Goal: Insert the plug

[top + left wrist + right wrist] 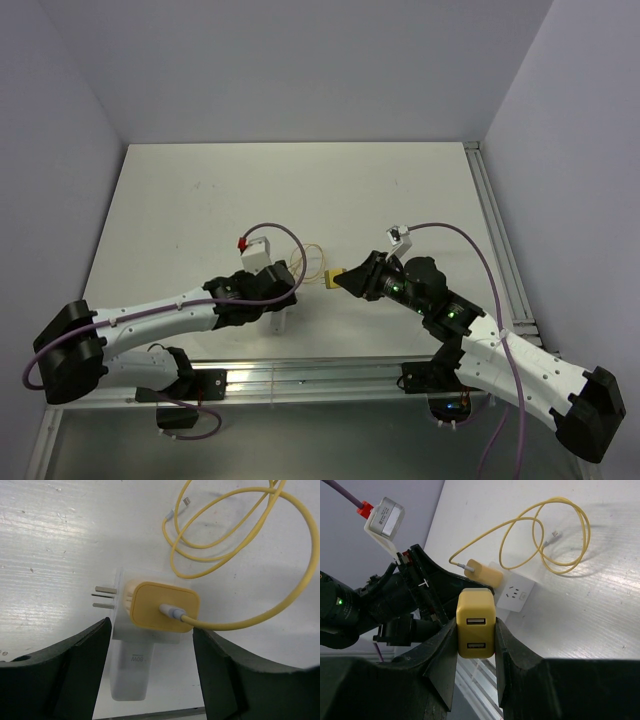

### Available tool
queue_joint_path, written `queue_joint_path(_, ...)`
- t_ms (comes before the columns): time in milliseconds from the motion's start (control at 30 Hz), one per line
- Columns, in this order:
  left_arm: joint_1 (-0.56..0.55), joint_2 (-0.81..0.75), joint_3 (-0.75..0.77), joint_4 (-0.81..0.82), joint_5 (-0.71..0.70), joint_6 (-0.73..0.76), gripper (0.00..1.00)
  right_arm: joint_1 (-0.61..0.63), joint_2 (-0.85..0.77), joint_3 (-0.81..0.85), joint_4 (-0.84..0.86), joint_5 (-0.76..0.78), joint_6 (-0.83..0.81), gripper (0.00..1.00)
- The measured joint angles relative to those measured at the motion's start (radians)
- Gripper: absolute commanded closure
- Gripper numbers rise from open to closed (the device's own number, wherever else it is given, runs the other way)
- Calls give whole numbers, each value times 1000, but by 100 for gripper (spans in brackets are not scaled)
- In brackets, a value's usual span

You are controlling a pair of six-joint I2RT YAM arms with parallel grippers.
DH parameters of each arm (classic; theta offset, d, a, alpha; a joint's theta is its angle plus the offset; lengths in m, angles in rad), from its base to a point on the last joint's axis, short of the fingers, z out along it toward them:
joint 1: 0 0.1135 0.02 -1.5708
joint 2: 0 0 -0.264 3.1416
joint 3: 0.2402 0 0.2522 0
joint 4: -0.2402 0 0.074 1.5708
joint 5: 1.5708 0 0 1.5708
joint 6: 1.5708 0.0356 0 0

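The plug [476, 611] is a small yellow block with two USB slots and no wire. My right gripper [475, 623] is shut on it and holds it above the table; it also shows in the top view [331, 279], just right of my left gripper [288, 281]. A white socket block [131, 670] lies on the table with a wired yellow connector [162, 607] plugged into it. My left gripper [151, 628] is open with a finger on each side of this block. In the right wrist view the white socket block [516, 594] shows a free socket face beyond the plug.
A thin yellow wire loop [240, 545] trails from the wired connector across the table. Metal prongs [102, 597] stick out of the white block's side. A metal rail [497, 240] runs along the table's right edge and another [300, 375] along the front.
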Motion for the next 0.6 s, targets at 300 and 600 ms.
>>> queue_joint_path(300,-11,53,17,-2,-19,0,30,0,-1,-8,0,0,0,100)
queue_joint_path(600,-31,98,42,-9,-50,0,32,-5,-2,-13,0,-3,0,100)
